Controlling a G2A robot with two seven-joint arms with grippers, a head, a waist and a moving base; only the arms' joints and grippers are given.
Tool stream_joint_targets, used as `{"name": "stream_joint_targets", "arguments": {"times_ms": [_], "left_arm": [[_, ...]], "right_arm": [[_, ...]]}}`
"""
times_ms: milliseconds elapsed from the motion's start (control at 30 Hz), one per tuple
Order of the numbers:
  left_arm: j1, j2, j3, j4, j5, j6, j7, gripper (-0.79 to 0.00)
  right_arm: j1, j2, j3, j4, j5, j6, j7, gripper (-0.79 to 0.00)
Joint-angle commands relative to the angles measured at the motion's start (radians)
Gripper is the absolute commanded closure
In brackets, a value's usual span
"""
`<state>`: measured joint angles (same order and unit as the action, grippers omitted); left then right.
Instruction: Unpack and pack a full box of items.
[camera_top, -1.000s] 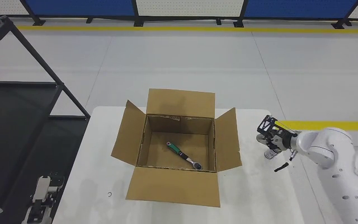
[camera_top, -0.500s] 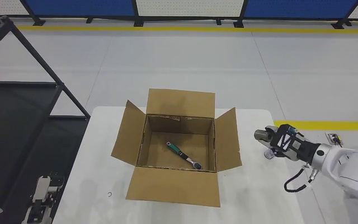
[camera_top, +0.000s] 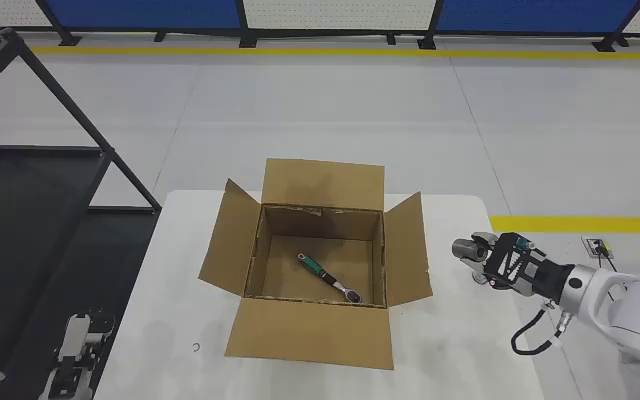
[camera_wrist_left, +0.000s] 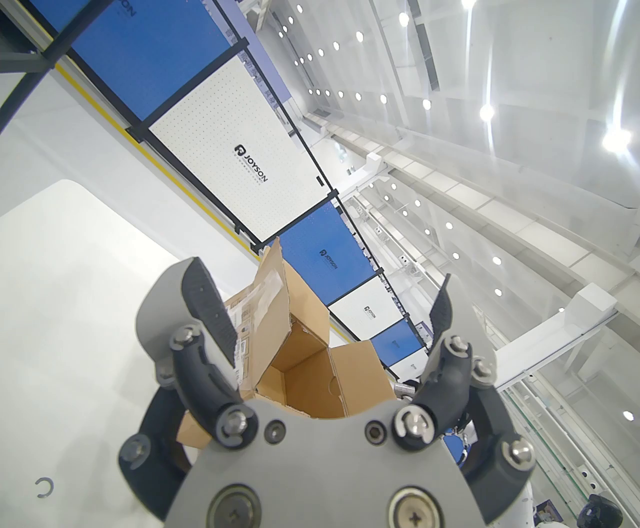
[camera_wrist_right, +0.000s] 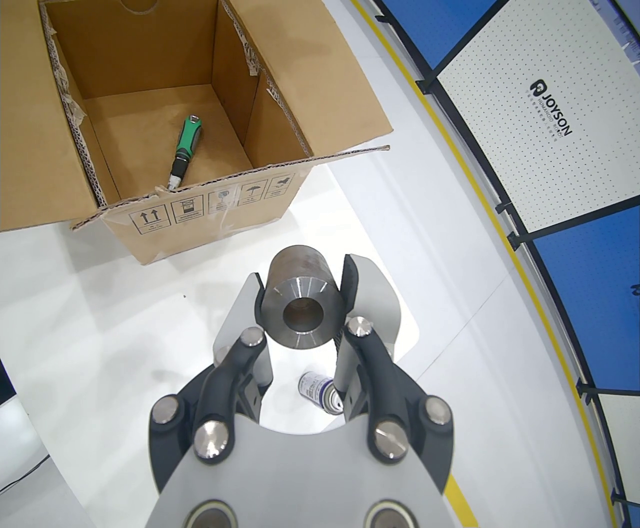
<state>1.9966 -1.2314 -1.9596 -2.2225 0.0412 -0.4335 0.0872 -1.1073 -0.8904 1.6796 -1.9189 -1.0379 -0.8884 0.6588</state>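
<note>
An open cardboard box (camera_top: 310, 333) stands in the middle of the white table, all its flaps folded out. Inside, on the bottom, lies a ratchet wrench with a green handle (camera_top: 325, 277) (camera_wrist_right: 186, 145). My right gripper (camera_top: 482, 251) (camera_wrist_right: 303, 277) hangs to the right of the box, shut on a grey steel cylinder (camera_top: 463, 249) (camera_wrist_right: 300, 300) with a bore in its end; the cylinder lies level and points at the box wall (camera_wrist_right: 210, 205). My left gripper (camera_top: 78, 345) (camera_wrist_left: 320, 280) sits off the table's front left corner, open, with nothing between its fingers.
A small labelled can (camera_wrist_right: 320, 392) stands on the table under the right gripper, near the right edge. A small C-shaped ring (camera_top: 196, 348) (camera_wrist_left: 45, 487) lies on the table left of the front flap. A black metal frame (camera_top: 60, 110) stands at the far left.
The right arm has risen and shifted and turned its wrist a little, so the held cylinder went from tilted to lying level, pointing at the box. The left arm has kept still.
</note>
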Motion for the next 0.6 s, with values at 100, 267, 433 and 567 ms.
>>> {"name": "stream_joint_targets", "arguments": {"times_ms": [100,267,433,567], "left_arm": [[0.000,0.000,0.000,0.000,0.000,0.000,0.000,-0.785],[0.000,0.000,0.000,0.000,0.000,0.000,0.000,-0.785],[0.000,0.000,0.000,0.000,0.000,0.000,0.000,-0.785],[0.000,0.000,0.000,0.000,0.000,0.000,0.000,-0.785]], "right_arm": [[-0.012,0.000,-0.012,-0.024,-0.023,0.028,-0.037,0.000],[0.010,0.003,-0.015,-0.099,-0.058,0.027,-0.090,0.000],[0.071,0.008,-0.084,-0.195,-0.074,0.037,-0.007,0.000],[0.183,0.007,-0.208,-0.220,-0.045,0.016,0.068,0.000]]}}
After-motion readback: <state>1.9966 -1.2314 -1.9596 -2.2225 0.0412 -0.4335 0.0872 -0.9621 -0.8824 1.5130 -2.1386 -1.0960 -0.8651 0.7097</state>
